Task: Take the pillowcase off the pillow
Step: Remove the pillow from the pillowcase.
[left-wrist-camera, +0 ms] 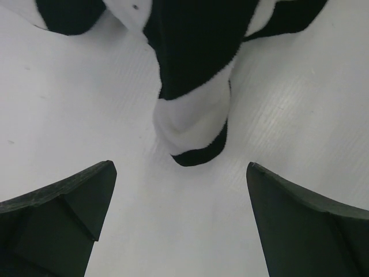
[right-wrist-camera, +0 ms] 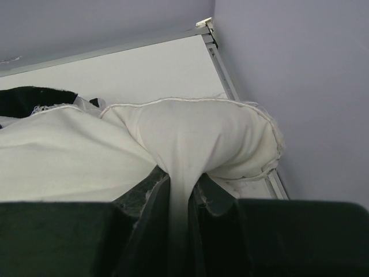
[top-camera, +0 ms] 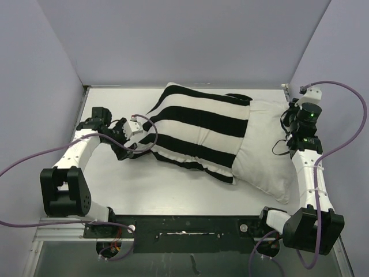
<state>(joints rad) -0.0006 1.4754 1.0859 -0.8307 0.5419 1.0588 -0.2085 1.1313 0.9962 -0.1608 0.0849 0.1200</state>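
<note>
Pillow [right-wrist-camera: 190,133] edge pinched flat between right gripper [right-wrist-camera: 180,202] jaws, likely anchored against pull. Left gripper [left-wrist-camera: 180,168] spread wide, empty, aimed at pillowcase [left-wrist-camera: 193,115] corner laid on table [left-wrist-camera: 63,98].

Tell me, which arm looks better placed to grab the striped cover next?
Left. The left gripper is open, facing a pillowcase corner; the right gripper is shut on the pillow.

Striped pillowcase [top-camera: 193,130] partway off pillow [top-camera: 266,156]
</note>
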